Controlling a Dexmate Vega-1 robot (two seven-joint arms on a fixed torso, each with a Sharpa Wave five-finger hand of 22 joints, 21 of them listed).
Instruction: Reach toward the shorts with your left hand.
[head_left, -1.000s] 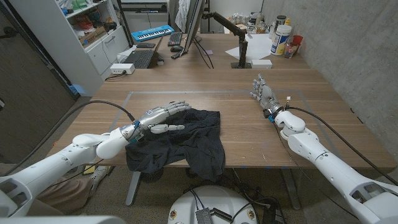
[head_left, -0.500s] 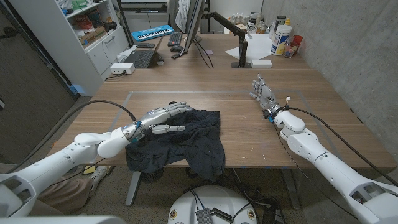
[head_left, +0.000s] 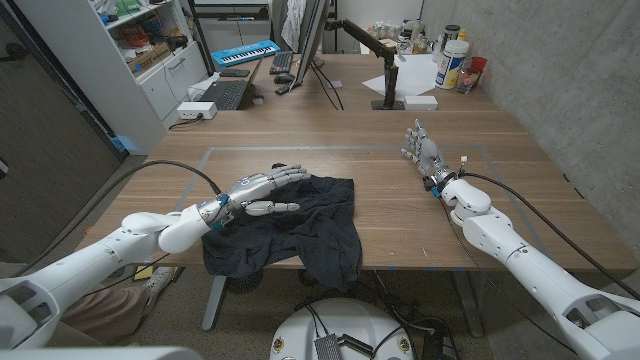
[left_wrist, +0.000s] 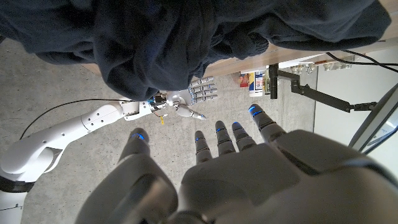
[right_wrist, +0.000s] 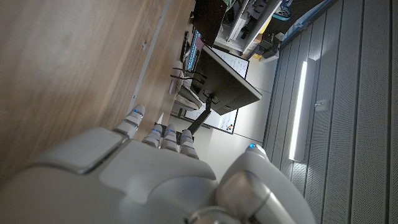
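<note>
Two hands, fingers spread, empty: left hand (head_left: 258, 189) over shorts (head_left: 300, 232), wooden table (head_left: 380, 200), concrete wall (head_left: 580, 80)

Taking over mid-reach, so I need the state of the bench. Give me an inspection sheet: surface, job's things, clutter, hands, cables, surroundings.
Surface: wooden table, with a taped rectangle outline on it.
Job's things: dark shorts, crumpled at the near edge, partly hanging over it.
Clutter: bottles and containers at the far right corner, white papers beside them, keyboard at far left.
Hands: left hand over the shorts' left part, fingers apart, holding nothing; contact cannot be told. Right hand above bare table, fingers apart, holding nothing.
Cables: black cable along each forearm.
Surroundings: shelving at left, concrete wall at right, monitor on an arm at the back.
</note>
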